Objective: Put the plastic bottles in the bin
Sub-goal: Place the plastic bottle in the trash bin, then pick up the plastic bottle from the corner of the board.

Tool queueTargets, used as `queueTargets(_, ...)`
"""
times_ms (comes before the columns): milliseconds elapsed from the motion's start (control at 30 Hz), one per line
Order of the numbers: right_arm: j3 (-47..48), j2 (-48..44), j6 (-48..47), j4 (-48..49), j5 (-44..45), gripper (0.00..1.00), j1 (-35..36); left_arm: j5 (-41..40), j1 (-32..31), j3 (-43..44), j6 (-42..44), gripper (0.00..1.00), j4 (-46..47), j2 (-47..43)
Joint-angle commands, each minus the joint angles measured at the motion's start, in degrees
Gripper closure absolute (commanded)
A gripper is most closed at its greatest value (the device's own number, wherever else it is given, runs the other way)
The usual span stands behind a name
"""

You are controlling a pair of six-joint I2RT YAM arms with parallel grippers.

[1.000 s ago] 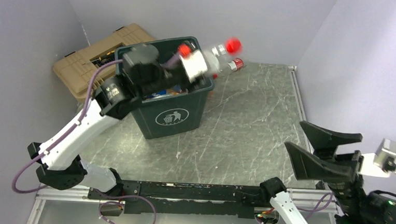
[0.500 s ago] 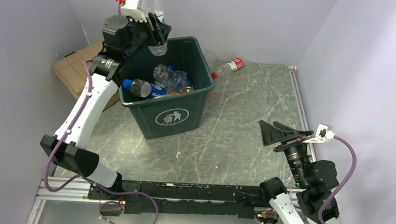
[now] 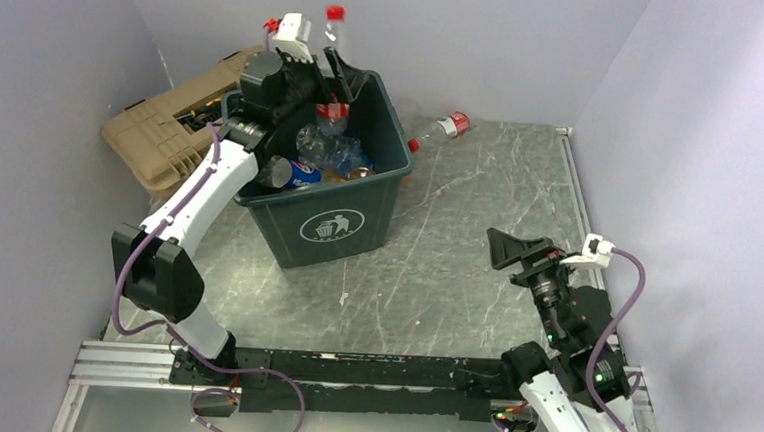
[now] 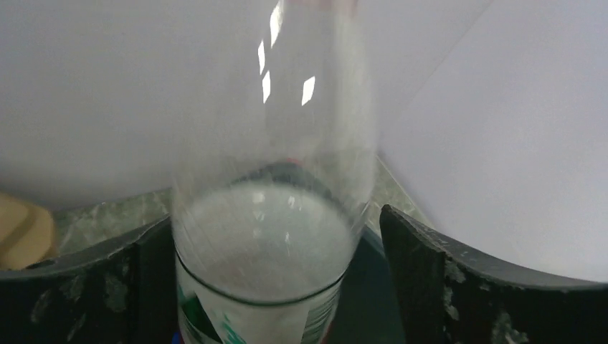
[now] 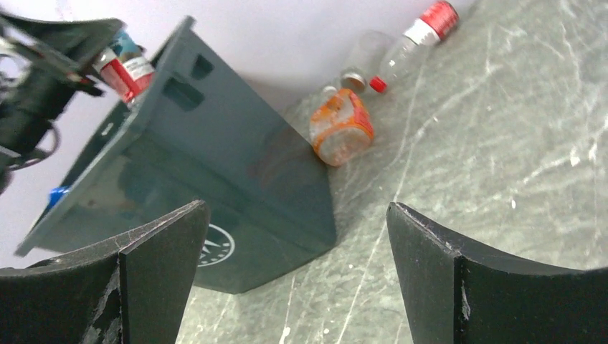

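The left pincer [image 3: 324, 77] is seen from the top camera raised above the rear rim of the bin [image 3: 329, 229]. Its jaws are spread, with a clear bottle [image 3: 335, 35], red-capped and upright, between them, its base over the opening where other bottles [image 3: 330, 151] are heaped. The right pincer [image 3: 516, 252] is held wide and empty above the worktop [image 3: 479, 197], well apart. In the left wrist view the clear bottle [image 4: 272, 244] is blurred between the fingers [image 4: 459, 287], a sliver of space showing at the right one, so a release is judged to be under way. The jaws are best held fully spread and the wrist quiet until the bottle has dropped past the rim, since a bottle so near the back wall could be tipped outside. In the right wrist view, past the spread right pincer [image 5: 294, 215], a red-labelled bottle [image 5: 423, 32] and a crushed orange bottle [image 5: 343, 125] are seen lying on the worktop beside the bin [image 5: 215, 143], not yet collected.
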Motion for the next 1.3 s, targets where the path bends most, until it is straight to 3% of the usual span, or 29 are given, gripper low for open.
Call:
queueTargets(0, -2.5, 3.85, 5.81, 2.69, 4.49, 0.0, 0.33, 0.39, -4.71, 0.49, 5.77, 0.0, 4.36, -4.03)
queueTargets(200, 0.93, 11.28, 3.76, 2.94, 2.89, 0.0, 0.27, -4.42, -5.88, -1.21, 7.78, 0.01, 0.25, -14.37)
queueTargets(400, 2.03, 15.13, 3.07, 8.16, 8.33, 0.01, 0.25, -10.84, -6.0, -5.77, 9.24, 0.01, -7.35, -28.55)
queueTargets(533, 3.68, 23.26, 2.2, 14.83, 2.87, 0.02, 0.25, -18.76, -6.0, -8.63, 8.52, 0.0, -16.13, -35.69)
queueTargets(733, 7.65, 35.43, 2.83, 21.03, 2.64, 0.02, -1.79, -26.98, -5.95, -16.03, 5.07, 0.0, -25.62, -43.53)
queueTargets(933, 5.97, 46.96, 11.86, 33.28, -12.17, 0.05, -11.32, -30.41, -5.92, -19.87, 3.25, 0.0, -30.18, -44.05)
queueTargets(1133, 3.55, 49.26, 12.46, 38.74, -12.46, 0.05, -11.79, -29.14, -5.5, -13.23, -0.87, 0.0, -36.86, -38.96)
queueTargets(1267, 2.78, 49.26, 12.09, 39.35, -13.07, 0.05, -12.23, -32.44, -5.21, -10.36, -3.15, 0.03, -39.11, -38.18)
